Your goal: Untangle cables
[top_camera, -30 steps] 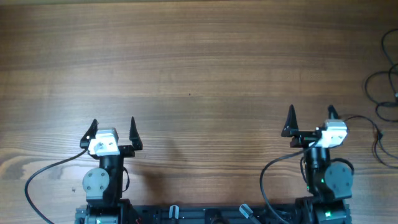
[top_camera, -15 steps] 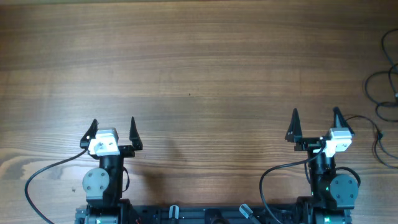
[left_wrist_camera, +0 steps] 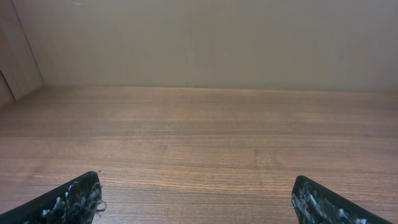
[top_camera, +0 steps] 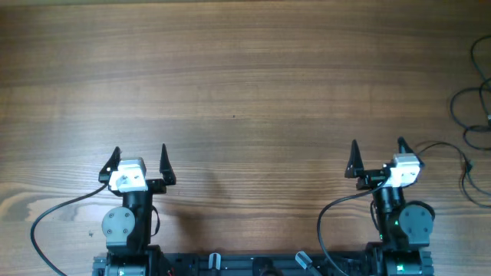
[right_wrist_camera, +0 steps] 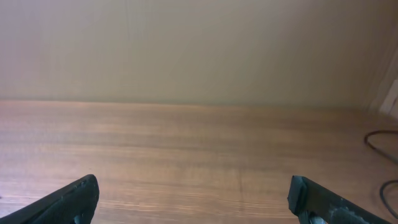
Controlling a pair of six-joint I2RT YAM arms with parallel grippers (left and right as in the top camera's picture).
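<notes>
Currently left pincer (top_camera: 140,149) and right pincer (top_camera: 377,142) spread, empty; right should reach cables (top_camera: 466,136) at surface's (top_camera: 245,77) right edge, pinch one strand.

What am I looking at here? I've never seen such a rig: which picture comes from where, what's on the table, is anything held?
Two robot arms stand at a wooden table. The overhead picture looks straight down: the left gripper and right gripper are both open and hold nothing. The other two pictures come from a camera on each wrist, looking forward past that arm's own dark fingertips. Thin black cables lie at the table's right edge, partly out of frame; the right wrist view catches a bit.
</notes>
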